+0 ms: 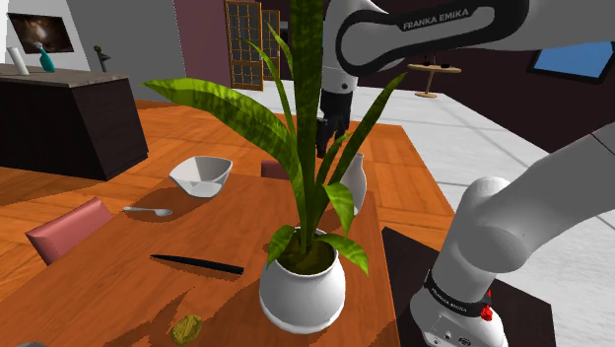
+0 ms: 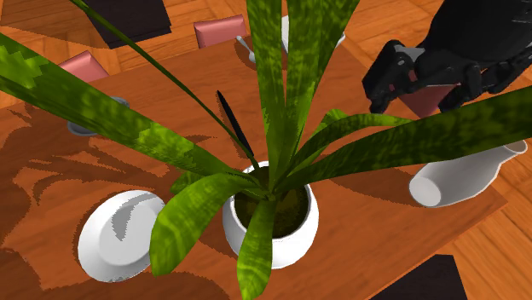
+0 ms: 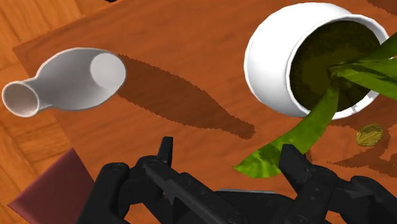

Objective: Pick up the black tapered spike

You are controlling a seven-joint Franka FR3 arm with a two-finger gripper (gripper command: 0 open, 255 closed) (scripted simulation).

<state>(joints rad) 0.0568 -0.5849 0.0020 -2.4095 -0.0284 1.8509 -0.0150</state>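
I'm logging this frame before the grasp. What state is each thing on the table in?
claw: open, empty
black spike: lying flat, untouched
plant pot: upright
bowl: upright, empty
spoon: lying flat
white vase: not held

A wooden desk (image 1: pixel 118 286) is seen bearing a white plant pot (image 1: pixel 302 291), with a black tapered spike (image 1: pixel 197 263) laid flat to the shoulder view's left of the pot, a white bowl (image 1: pixel 201 175) and spoon (image 1: pixel 148 211) farther off on that side, a white vase (image 3: pixel 70 79) just behind the pot, and an olive lump (image 1: pixel 186 327) near it.
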